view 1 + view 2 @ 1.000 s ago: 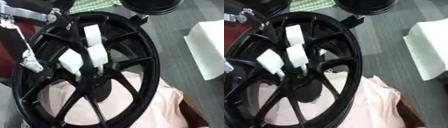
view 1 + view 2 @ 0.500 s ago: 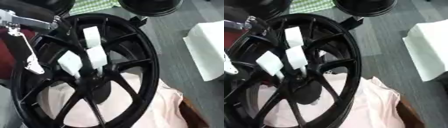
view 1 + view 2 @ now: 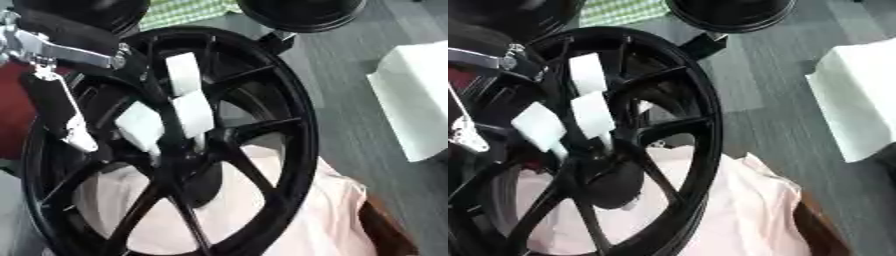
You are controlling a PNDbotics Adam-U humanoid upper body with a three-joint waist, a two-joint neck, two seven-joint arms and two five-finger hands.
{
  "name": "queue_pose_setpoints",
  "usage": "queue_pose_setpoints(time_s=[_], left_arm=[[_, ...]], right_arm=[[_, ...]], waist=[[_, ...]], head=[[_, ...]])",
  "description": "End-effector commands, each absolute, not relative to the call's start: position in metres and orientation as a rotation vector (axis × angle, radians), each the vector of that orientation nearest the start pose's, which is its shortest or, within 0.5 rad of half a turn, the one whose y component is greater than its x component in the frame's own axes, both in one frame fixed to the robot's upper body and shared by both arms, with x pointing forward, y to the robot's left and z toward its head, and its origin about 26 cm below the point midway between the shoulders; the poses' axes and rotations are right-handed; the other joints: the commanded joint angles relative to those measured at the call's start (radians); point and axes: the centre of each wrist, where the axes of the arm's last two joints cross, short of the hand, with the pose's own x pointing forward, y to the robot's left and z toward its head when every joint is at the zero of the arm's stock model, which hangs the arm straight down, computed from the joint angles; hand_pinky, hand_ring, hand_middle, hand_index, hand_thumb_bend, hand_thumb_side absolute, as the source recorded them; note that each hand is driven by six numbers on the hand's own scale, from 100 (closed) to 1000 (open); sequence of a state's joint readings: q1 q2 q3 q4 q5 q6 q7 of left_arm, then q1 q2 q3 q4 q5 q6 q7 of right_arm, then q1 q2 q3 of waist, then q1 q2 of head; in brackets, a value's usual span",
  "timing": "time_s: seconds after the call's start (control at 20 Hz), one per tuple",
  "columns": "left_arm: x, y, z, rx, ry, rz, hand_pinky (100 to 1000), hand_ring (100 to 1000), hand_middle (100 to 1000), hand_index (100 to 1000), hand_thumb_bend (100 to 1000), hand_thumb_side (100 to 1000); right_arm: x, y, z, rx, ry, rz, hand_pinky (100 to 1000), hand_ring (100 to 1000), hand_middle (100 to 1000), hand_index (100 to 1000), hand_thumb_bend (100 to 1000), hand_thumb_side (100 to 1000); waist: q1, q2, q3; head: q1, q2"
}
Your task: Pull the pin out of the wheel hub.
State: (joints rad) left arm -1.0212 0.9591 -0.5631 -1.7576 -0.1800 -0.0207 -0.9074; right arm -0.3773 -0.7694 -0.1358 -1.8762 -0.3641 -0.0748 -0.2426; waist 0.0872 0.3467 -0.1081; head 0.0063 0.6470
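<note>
Three white blocks (image 3: 192, 112) on wheel hub (image 3: 188, 150)

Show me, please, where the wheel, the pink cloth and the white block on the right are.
wheel (image 3: 293, 105): left eye view, on its right rim.
pink cloth (image 3: 302, 215): left eye view, on its bare right part.
white block (image 3: 418, 95): left eye view, on its top face.

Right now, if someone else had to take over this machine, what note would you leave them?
Left arm: over the wheel's upper-left rim; I cannot tell what its hand holds.
Right hand: not in view.
The black wheel stands tilted over a pink cloth. Three white blocks sit on the spokes by the hub; the pin itself cannot be made out.
Done: nothing shows pulled out.
Left: find the pin, grasp it, pull it out.
</note>
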Motion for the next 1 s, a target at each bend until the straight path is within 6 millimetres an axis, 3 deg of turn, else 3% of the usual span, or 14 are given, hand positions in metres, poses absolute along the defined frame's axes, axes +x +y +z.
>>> queue_pose_setpoints(time_s=[0.05,0.45,1.0], left_arm=[[0.339,0.223,0.356,0.549,-1.303,-2.197,811,749,611,729,566,212],[0.341,0.221,0.360,0.506,-1.335,-2.146,739,616,473,480,361,157],[0.326,0.235,0.393,0.492,-1.485,-1.967,702,573,433,412,249,100]], right_arm=[[0.304,-0.359,0.286,-0.389,-2.400,0.177,888,734,649,750,100,732],[0.304,-0.360,0.285,-0.389,-2.397,0.159,889,734,649,751,100,734],[0.303,-0.360,0.284,-0.398,-2.396,0.149,889,734,650,751,100,733]], waist=[[-0.005,-0.015,0.001],[-0.008,-0.015,0.003],[-0.011,-0.017,0.009]], head=[[0.001,-0.016],[-0.001,-0.016],[-0.008,-0.017]])
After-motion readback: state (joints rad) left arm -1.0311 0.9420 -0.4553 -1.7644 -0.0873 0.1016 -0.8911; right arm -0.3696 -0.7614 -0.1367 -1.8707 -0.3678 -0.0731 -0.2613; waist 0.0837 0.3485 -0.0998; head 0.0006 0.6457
